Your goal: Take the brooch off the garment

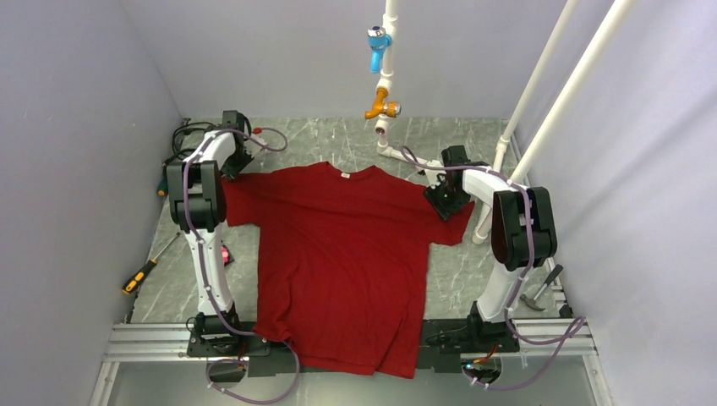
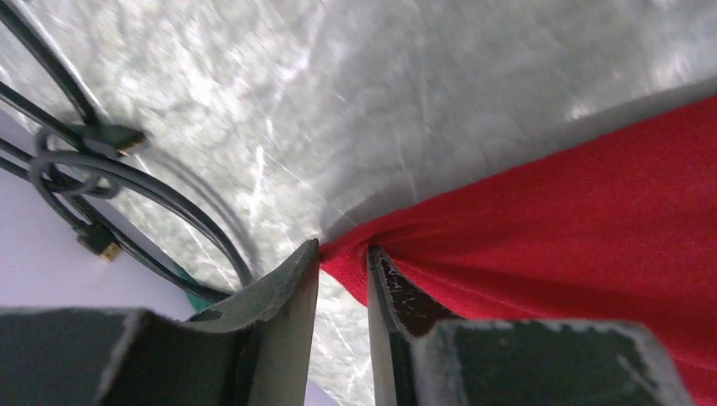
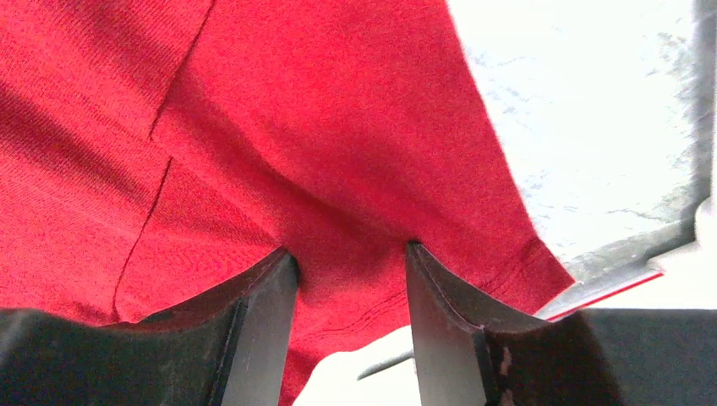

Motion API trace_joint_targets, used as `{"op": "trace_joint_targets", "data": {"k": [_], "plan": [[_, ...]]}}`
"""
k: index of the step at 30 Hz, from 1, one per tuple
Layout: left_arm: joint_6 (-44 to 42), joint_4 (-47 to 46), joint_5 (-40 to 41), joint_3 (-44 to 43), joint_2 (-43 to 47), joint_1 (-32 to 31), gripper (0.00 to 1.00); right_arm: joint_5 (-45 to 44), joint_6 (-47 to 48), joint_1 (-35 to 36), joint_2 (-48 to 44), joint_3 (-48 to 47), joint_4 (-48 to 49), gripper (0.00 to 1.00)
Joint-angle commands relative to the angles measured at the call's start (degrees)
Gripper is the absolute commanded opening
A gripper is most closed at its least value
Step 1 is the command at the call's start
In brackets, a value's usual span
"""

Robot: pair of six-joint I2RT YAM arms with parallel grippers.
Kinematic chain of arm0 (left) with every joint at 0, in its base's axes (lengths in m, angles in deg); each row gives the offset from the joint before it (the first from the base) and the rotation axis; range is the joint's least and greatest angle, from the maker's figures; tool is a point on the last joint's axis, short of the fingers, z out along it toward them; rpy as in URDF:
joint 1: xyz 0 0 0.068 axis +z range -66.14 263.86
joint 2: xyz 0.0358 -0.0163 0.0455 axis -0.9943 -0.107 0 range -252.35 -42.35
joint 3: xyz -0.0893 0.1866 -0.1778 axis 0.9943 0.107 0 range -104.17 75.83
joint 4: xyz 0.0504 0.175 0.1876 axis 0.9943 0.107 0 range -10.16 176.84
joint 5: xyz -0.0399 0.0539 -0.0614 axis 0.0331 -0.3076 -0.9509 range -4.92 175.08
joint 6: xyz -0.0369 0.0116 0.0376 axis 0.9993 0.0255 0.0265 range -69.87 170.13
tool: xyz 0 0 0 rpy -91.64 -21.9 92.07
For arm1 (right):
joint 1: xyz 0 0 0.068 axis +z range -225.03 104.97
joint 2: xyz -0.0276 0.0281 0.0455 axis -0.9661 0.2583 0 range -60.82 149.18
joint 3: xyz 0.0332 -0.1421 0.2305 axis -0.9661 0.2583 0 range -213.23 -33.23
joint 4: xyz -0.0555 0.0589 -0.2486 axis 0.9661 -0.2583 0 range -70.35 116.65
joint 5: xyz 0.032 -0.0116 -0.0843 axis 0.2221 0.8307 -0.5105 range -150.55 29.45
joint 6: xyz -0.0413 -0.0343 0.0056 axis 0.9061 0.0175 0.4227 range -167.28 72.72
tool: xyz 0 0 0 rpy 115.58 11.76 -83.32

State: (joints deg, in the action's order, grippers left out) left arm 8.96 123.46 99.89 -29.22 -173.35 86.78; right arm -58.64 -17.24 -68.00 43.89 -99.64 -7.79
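Observation:
The garment, a red T-shirt [image 1: 338, 262], lies spread flat on the grey table, collar and small white label [image 1: 345, 174] at the far side. My left gripper [image 1: 234, 172] is at the far left sleeve. In the left wrist view it [image 2: 343, 255] is slightly open around a pinch of the sleeve's edge [image 2: 541, 211]. My right gripper [image 1: 445, 203] is on the far right sleeve. In the right wrist view it [image 3: 351, 258] is open, fingertips pressed on the red cloth [image 3: 321, 127] near the sleeve hem. No brooch shows in any view.
Black cables [image 2: 127, 182] coil at the back left. A yellow-handled screwdriver [image 1: 139, 277] and a small red thing [image 1: 225, 254] lie left of the shirt, a hammer [image 1: 537, 293] at the right. White pipes [image 1: 541, 110] with a blue tap [image 1: 378, 38] and a brass tap [image 1: 382, 107] stand behind.

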Motion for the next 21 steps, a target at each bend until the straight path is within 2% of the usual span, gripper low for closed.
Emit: {"op": "trace_joint_targets", "data": {"k": [1, 4, 7, 11, 13, 16, 21], "plan": [[-1.82, -3.75, 1.5, -6.09, -3.32, 0.75, 0.33, -4.78, 1.15, -1.11, 2.99, -0.57, 2.97, 0.52], [-0.92, -3.76, -3.96, -5.1, -0.17, 0.76, 0.42, 0.4, 0.52, -1.23, -0.69, -0.71, 1.21, 0.55], [1.29, -4.58, -12.75, -1.93, 5.5, 0.65, 0.58, 8.91, -1.97, -1.18, -5.23, -1.56, -0.96, 0.6], [6.82, -1.5, -24.83, -2.3, 9.95, 0.6, 0.67, 18.08, -8.72, -0.63, -7.55, -4.47, -0.41, 0.62], [9.86, -0.85, -30.68, -2.19, 11.4, 0.51, 0.67, 20.39, -11.78, 0.2, -6.46, -7.0, 0.77, 0.6], [14.64, -1.68, -35.34, -1.79, 12.45, 0.01, 0.66, 21.19, -15.62, 1.28, -2.86, -10.48, 2.8, 0.55], [20.33, 0.18, -47.57, -3.15, 10.89, -0.58, 0.55, 22.26, -21.51, 2.24, 3.85, -15.66, 6.44, 0.42]]}}
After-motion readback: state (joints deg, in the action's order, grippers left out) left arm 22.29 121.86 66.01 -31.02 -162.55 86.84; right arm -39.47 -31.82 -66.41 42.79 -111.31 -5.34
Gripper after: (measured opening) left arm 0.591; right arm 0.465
